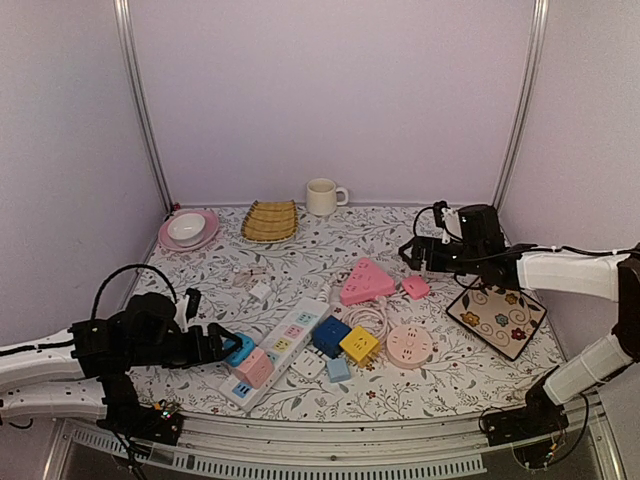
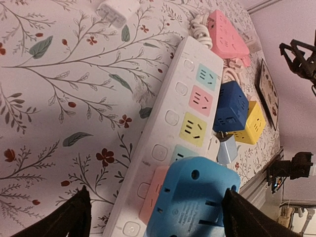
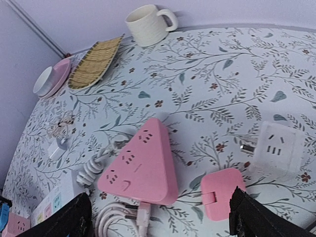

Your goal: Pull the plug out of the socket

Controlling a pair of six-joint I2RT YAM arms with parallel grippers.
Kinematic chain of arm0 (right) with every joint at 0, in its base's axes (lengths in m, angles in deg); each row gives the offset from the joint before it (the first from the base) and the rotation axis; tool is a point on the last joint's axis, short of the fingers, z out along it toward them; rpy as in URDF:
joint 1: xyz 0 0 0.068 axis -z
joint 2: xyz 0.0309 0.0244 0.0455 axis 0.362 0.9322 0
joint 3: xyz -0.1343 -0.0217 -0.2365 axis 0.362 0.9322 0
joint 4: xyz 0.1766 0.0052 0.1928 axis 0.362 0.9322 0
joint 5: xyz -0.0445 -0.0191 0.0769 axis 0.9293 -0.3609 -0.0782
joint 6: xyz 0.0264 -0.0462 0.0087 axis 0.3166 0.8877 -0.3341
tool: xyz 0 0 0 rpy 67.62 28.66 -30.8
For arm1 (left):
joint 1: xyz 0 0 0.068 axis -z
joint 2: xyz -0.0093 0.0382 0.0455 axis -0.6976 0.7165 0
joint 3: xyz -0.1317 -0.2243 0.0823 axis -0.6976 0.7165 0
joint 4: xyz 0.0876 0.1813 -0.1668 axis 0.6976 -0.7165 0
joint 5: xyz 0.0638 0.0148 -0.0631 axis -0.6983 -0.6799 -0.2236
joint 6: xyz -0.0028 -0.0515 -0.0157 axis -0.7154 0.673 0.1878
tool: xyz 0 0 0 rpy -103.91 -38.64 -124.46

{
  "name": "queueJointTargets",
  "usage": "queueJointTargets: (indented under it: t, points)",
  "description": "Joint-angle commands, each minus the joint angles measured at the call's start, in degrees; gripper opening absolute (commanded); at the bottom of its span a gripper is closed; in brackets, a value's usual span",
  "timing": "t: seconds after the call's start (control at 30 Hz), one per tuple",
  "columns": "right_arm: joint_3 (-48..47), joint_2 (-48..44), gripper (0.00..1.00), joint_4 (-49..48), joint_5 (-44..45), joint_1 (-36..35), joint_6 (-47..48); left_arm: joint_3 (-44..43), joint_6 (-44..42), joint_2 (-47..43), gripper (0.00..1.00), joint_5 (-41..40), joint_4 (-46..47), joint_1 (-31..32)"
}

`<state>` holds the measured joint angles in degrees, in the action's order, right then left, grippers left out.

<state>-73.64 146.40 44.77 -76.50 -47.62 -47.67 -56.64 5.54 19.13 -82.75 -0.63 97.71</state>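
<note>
Here, blue plug (image 2: pixel 192 202) between left fingers (image 2: pixel 69 219).

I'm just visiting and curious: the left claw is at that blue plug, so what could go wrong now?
Nothing pins the power strip down; the right gripper hangs far off, so the whole strip might lift with the blue plug. The left gripper is open wide, and a finger could snag the pink plug crowding beside it.

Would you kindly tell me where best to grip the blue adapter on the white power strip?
Grip the blue adapter by its two flat opposite side walls, with the left claw coming from the near end of the white power strip. Its blocky body stands proud of the strip, so both walls are exposed.
</note>
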Motion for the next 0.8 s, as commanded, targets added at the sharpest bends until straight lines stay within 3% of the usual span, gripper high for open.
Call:
queueJointTargets:
  t: [0.0,0.23,0.47,0.6,0.77]
  points:
    - [-0.12,-3.29,0.99,1.66,3.38,-9.35,-0.85,1.38,0.79,0.5,0.92,1.72,1.6,1.28]
    - [-1.5,-1.1,0.99,1.94,7.71,-25.78,-3.47,1.5,0.67,1.43,0.92,1.57,2.88,1.55]
    - [-7.0,8.75,1.0,3.29,11.68,-39.45,-6.04,1.1,0.0,2.7,0.92,1.06,3.85,1.64]
    - [-10.75,14.21,0.86,4.14,12.16,-43.43,-6.69,0.81,-0.14,3.22,0.92,1.01,4.0,1.68]
    - [-16.01,20.97,0.58,4.19,10.7,-45.4,-6.61,0.76,-0.24,3.04,0.92,0.73,4.09,1.73]
